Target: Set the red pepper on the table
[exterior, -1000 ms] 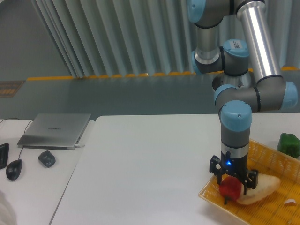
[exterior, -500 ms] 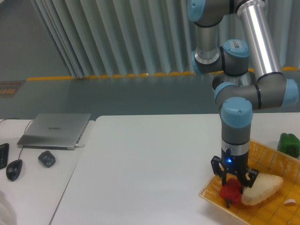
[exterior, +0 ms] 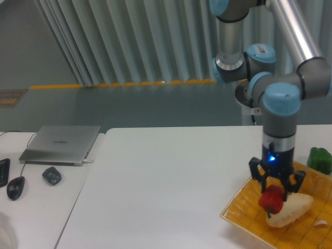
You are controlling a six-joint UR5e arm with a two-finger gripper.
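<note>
Gripper (exterior: 275, 193) pinching red pepper (exterior: 272, 199), shifted right and slightly up over basket (exterior: 244, 210) at lower right; pepper axis indiscernible.

My feed: grey room behind the bench.
Ribbed grey curtain (exterior: 129, 41) hangs above a yellow floor stripe (exterior: 124, 83); grey floor (exterior: 104, 106) lies below it.
</note>
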